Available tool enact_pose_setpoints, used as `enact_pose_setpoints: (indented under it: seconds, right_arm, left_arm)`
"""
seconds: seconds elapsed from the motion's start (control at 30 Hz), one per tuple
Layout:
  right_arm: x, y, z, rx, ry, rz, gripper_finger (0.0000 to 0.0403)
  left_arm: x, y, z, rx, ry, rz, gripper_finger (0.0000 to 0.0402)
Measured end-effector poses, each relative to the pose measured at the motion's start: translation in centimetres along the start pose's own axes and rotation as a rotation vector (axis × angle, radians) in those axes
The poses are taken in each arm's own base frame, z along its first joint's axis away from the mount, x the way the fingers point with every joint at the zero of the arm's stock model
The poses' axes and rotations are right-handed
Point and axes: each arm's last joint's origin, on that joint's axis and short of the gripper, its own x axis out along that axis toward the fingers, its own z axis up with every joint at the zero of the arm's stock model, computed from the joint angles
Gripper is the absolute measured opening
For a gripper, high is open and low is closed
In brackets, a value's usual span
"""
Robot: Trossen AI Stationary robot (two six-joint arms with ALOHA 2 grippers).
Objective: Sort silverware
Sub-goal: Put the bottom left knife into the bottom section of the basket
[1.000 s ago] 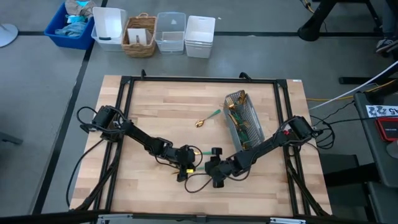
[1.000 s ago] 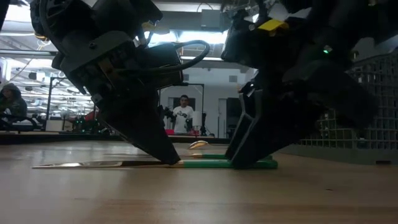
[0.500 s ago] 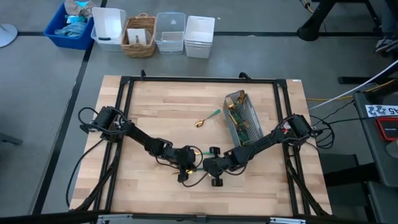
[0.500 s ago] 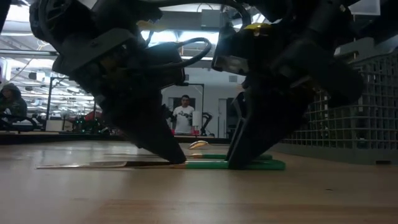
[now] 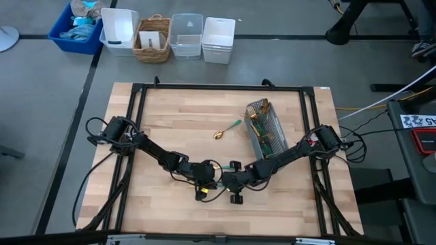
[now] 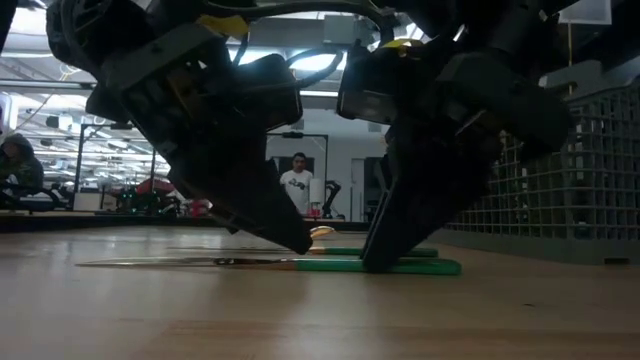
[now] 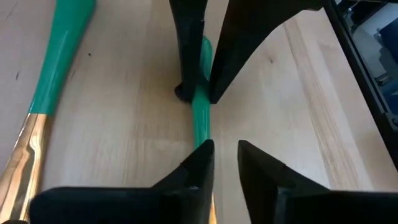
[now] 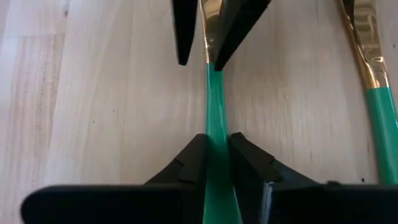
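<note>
Pinched at its teal handle by the closed right gripper [image 8: 216, 142], straddled at the gold blade by the slightly parted, empty left gripper [image 7: 225, 152], flat at the table's [image 5: 170, 122] 6 o'clock: 1 knife [image 6: 400, 266], likely light, stiff, slippery, best gripped mid-handle.

Caddy [image 5: 266, 133] right of a spoon [image 5: 227, 130] on the table [image 5: 170, 122].
</note>
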Motion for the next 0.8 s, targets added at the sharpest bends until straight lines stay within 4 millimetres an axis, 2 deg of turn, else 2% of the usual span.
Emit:
enact_pose_setpoints:
  seconds: [0.23, 0.53, 0.8]
  right_arm:
    - [0.0, 0.3, 0.2, 0.054, 0.001, 0.089, 0.0066]
    - [-0.6, 1.6, 2.0, 0.039, -0.001, 0.215, 0.0066]
    - [-0.7, 1.6, 2.2, 0.037, -0.002, 0.227, 0.0067]
  left_arm:
    - [0.0, -0.1, 0.0, -0.001, 0.013, -0.030, 0.0100]
    - [-0.1, -0.4, 0.1, -0.005, 0.029, -0.108, 0.0083]
    - [-0.3, -2.4, 1.2, 0.025, -0.122, -0.238, 0.0079]
